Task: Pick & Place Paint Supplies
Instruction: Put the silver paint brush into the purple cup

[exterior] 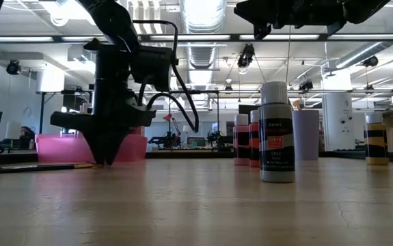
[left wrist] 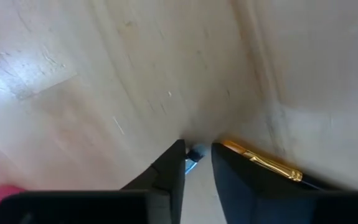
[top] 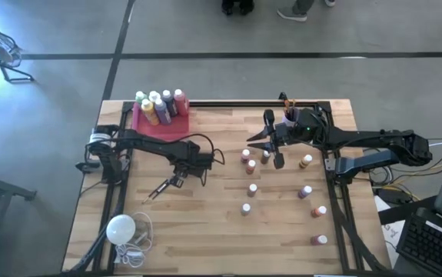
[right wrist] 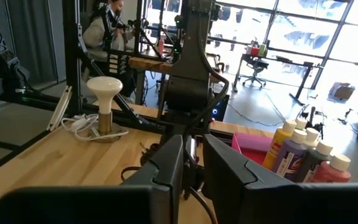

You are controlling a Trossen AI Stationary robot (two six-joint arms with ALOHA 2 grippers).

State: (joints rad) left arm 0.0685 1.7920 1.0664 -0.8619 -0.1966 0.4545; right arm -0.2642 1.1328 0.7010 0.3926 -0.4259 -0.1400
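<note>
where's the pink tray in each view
High: pink tray at the table's far left, big bottles on it.
Low: left, behind the left gripper.
Left wrist: not identifiable.
Right wrist: right of centre, beside the bottles.
Shared landmark: the left arm.

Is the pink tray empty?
No, the pink tray holds several white-capped paint bottles standing bunched along its far edge.

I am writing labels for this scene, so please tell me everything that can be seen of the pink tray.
The pink tray is a low, flat-bottomed container that looks like plastic, with short upright walls. It rests on the wooden table at the far left corner, near the left arm's base. Several large white-capped paint bottles, among them yellow, purple and red, stand upright close together at its far end; the near part is bare. No gripper touches it.
</note>
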